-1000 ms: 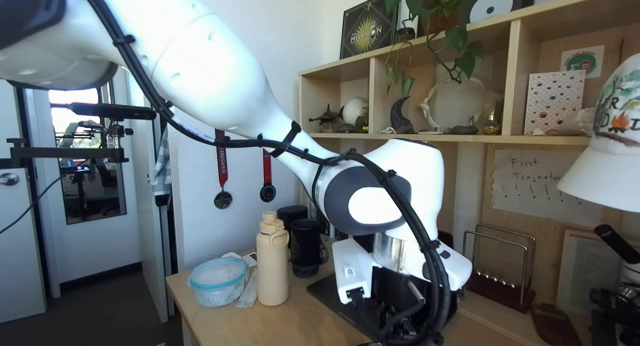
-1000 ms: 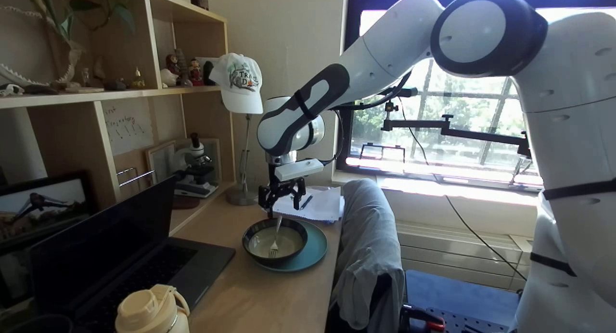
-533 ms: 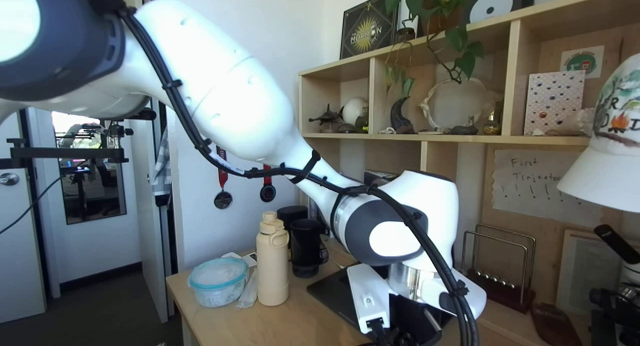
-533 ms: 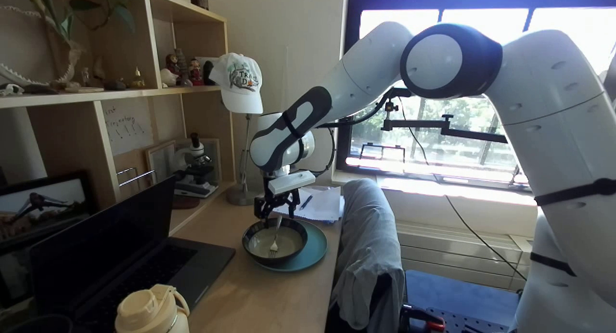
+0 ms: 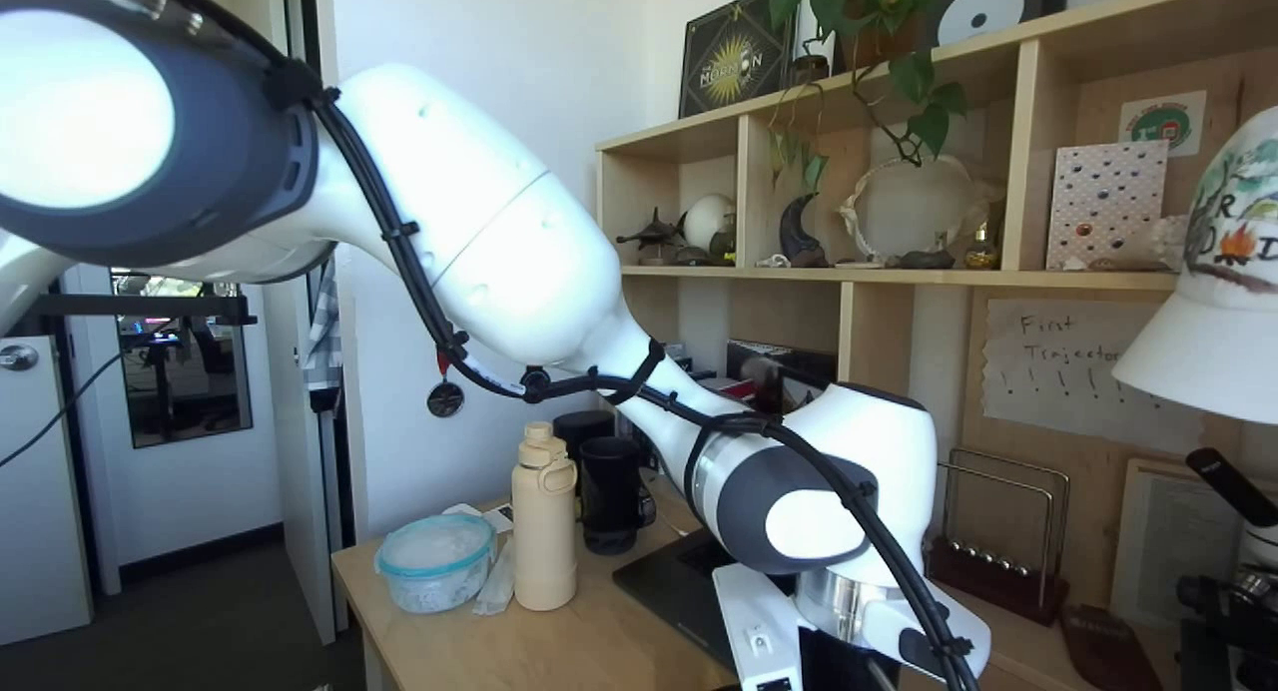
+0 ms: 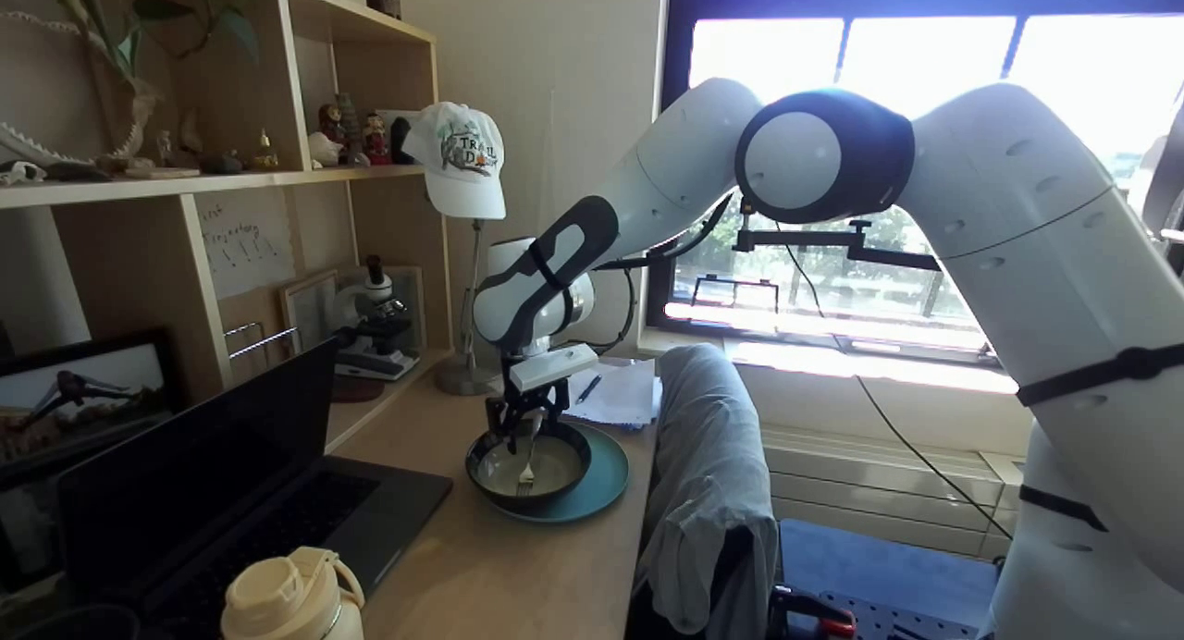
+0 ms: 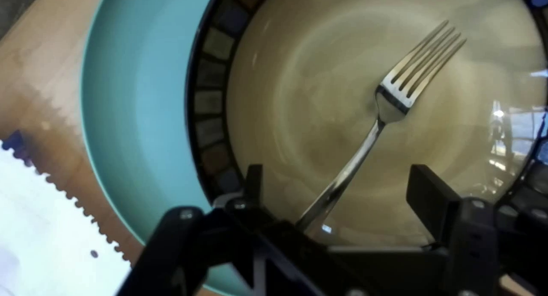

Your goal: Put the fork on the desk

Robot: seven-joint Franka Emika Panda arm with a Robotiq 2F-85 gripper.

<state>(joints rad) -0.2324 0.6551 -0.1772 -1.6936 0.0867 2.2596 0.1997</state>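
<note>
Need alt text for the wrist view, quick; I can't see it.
A silver fork rests in a bowl, its handle toward the open gripper. The bowl sits on a teal plate on the desk; white paper lies at lower left.

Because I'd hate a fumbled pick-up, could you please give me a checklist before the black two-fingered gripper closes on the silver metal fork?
1. Gripper open: ok.
2. Fork crossing that opening in the wrist view: ok.
3. Fork square to the closing direction: not ok, it slants.
4. Gripper low enough to grip: cannot tell.
5. Round beige dark-rimmed bowl resting on the round turquoise plate: ok.
</note>
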